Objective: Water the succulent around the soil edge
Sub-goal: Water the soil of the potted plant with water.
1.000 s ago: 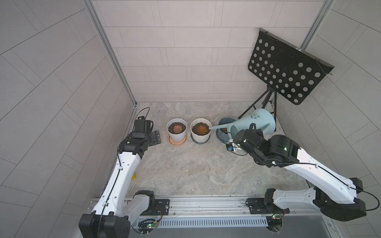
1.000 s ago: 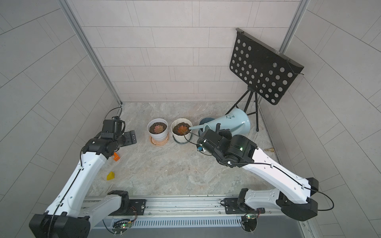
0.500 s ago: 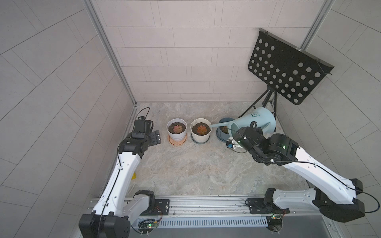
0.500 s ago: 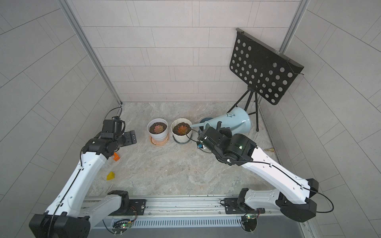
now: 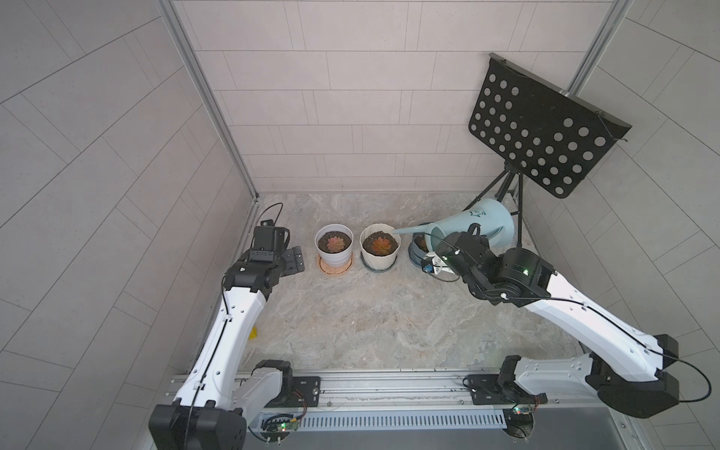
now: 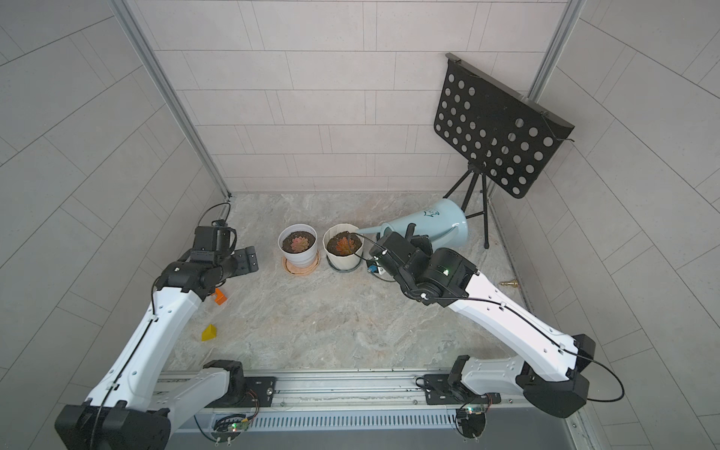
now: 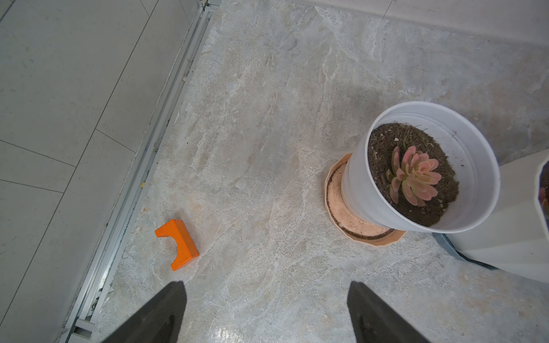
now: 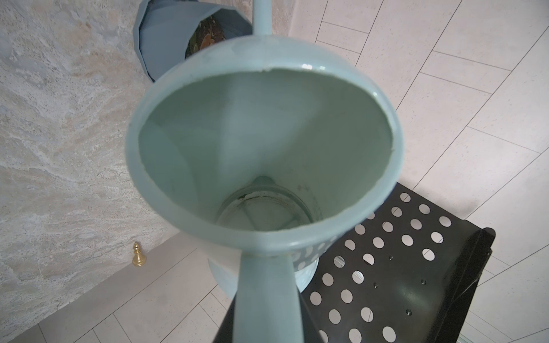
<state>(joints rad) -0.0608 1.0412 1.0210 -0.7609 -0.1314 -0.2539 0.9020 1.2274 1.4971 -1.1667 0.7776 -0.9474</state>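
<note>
My right gripper [image 5: 473,233] is shut on the handle [image 8: 267,300] of a pale blue watering can [image 5: 473,228], which hangs tilted above the floor. Its thin spout [image 5: 409,230] points left, and the tip is over the right edge of the soil in a cream pot [image 5: 380,262] holding an orange succulent [image 5: 380,245]. Looking into the can [image 8: 264,142] from the right wrist, I see no water. A white pot [image 5: 334,255] with a pink succulent [image 7: 414,175] stands to the left on a saucer. My left gripper [image 5: 292,262] is open, left of that pot.
A dark blue pot [image 5: 417,253] stands half hidden under the can. The black perforated music stand [image 5: 541,128] on its tripod fills the back right corner. An orange block [image 6: 220,297], a yellow wedge [image 6: 209,333] and a small brass piece [image 6: 510,282] lie on the floor.
My right arm has lifted the can a little, and the spout tip has risen and crept left over the cream pot's rim. The left arm has not moved.
</note>
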